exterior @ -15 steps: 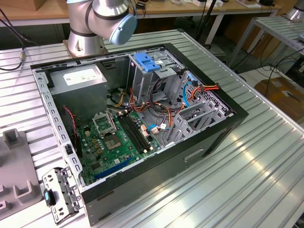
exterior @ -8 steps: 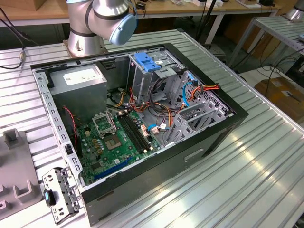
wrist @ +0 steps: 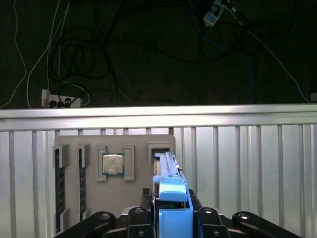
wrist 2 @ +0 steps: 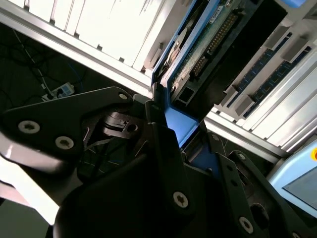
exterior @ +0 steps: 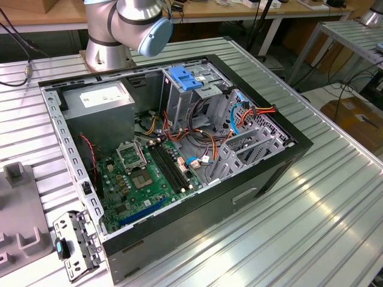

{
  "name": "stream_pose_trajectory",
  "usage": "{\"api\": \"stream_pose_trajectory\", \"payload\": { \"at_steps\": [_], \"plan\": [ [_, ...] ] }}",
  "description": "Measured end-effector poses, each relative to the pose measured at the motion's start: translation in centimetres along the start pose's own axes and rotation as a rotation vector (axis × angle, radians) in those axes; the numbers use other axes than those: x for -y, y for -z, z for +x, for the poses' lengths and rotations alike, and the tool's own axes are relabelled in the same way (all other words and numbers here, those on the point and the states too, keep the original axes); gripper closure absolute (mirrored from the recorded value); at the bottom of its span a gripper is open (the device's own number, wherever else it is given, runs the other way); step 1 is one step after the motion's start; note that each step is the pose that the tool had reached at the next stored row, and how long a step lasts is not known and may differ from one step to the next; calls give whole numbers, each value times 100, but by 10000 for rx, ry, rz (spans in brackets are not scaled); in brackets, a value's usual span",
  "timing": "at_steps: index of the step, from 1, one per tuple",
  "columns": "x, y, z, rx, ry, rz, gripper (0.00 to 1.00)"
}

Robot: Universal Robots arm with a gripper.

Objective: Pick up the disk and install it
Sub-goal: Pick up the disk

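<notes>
The fingers (wrist 2: 161,134) are clamping the disk (wrist: 168,173) near a grey tray (wrist: 91,198). In the exterior view, the arm base (exterior: 105,48) is standing at the computer case's (exterior: 263,173) eleven o'clock.

The arm (exterior: 128,24) is standing bent above its base, and the gripper (wrist: 171,218) is pinching the disk (wrist: 167,171) between its black fingers (wrist 2: 161,136).

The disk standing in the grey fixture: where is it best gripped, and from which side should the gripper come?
Grip the free blue-railed end, pinching across the thin dimension and coming straight down along its length. The disk stands on end in a slot of the grey fixture, so its lower part is boxed in and only that end is exposed. The gripper is closed on it there.
</notes>
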State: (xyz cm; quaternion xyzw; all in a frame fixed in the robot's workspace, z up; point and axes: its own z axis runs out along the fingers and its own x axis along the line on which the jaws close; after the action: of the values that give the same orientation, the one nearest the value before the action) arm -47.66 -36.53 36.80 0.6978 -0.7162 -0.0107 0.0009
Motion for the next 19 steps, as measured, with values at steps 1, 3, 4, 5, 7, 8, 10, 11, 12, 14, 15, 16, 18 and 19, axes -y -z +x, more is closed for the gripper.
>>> {"api": "stream_pose_trajectory", "payload": {
  "at_steps": [1, 3, 4, 5, 7, 8, 10, 11, 12, 14, 15, 16, 18, 19],
  "plan": [
    [0, 5, 0, 0, 0, 1, 63],
    [0, 11, 0, 0, 0, 1, 63],
    [0, 18, 0, 0, 0, 0, 63],
    [0, 21, 0, 0, 0, 0, 63],
    [0, 29, 0, 0, 0, 1, 63],
    [0, 31, -1, 1, 0, 1, 63],
    [-1, 38, -1, 0, 0, 0, 63],
    [0, 41, 0, 0, 0, 0, 63],
    [-1, 44, -1, 0, 0, 1, 63],
    [-1, 51, -1, 0, 0, 1, 63],
    [-1, 55, -1, 0, 0, 1, 63],
    [-1, 59, -1, 1, 0, 1, 63],
    [-1, 66, -1, 0, 0, 1, 63],
    [-1, 69, -1, 0, 0, 0, 63]
  ]
}}
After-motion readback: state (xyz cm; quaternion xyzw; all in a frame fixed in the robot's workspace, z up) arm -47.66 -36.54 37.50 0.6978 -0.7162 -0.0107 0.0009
